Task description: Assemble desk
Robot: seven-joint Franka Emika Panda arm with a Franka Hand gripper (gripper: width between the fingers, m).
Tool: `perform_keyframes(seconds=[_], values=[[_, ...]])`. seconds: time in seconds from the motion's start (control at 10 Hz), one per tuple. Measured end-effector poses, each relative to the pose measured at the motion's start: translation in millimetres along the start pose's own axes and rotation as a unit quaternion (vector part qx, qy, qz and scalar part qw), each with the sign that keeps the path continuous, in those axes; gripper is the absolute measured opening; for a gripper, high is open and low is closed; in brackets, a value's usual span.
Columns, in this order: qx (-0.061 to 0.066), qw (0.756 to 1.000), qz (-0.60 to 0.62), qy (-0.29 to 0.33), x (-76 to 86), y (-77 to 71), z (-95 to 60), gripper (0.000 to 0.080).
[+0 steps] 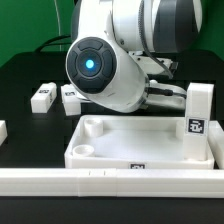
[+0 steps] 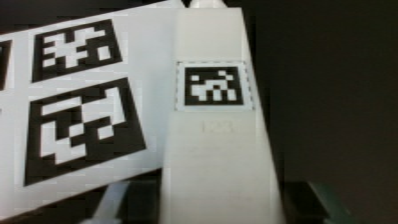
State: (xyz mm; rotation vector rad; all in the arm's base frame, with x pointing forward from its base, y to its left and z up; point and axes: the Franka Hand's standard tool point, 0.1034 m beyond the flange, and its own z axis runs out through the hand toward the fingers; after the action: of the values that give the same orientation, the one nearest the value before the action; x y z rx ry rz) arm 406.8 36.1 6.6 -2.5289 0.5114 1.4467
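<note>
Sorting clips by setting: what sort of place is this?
Likely a robotics lab bench: white robot arm over a black table, green backdrop, white plastic tray-like desk top with black-and-white tags.

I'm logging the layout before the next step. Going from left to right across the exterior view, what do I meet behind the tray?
A loose leg → second loose leg, partly behind the arm → arm's blue-lit joint.
</note>
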Motion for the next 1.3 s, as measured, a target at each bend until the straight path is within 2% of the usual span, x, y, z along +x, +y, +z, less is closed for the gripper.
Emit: perform_keyframes(seconds=[0.2, 0.4, 0.5, 0.7, 0.8, 1.0, 1.1, 1.3], values=[[-0.002, 1.0, -0.004, 0.002, -0.1, -3.4, -0.7, 0.0288], [-0.005, 1.0, -0.017, 0.008, -1.9, -2.9, -10.7, 0.0288], [-0.011, 0.999, -0.032, 0.018, -7.8, -1.5, -25.8, 0.0289], [-0.009, 0.998, -0.063, 0.021, -22.3, -1.0, -63.2, 0.029], [-0.013, 0.997, -0.068, 0.033, -21.5, -1.6, -75.8, 0.029], [-0.014, 0.995, -0.073, 0.07, -12.6, -2.1, -76.0, 0.029], [-0.012, 0.991, -0.074, 0.108, -8.1, -4.0, -80.8, 0.029], [-0.006, 0.981, -0.089, 0.17, -11.6, -1.6, -91.9, 0.029]])
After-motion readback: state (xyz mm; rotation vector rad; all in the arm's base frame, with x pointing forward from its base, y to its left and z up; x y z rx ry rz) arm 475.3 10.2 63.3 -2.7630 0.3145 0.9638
